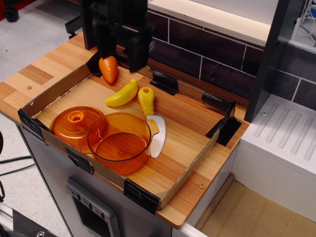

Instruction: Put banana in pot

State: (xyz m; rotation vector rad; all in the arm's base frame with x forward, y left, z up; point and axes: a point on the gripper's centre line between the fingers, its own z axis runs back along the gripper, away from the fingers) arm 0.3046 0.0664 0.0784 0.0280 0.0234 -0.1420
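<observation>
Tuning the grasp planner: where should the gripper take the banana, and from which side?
Probably the thick middle of the banana, coming from straight above, since it lies flat on the tray floor. Set the jaws across its narrow width, as the ends taper. Its tip sits near the knife handle, so mid-body leaves more room. The gripper hangs near the carrot.
</observation>
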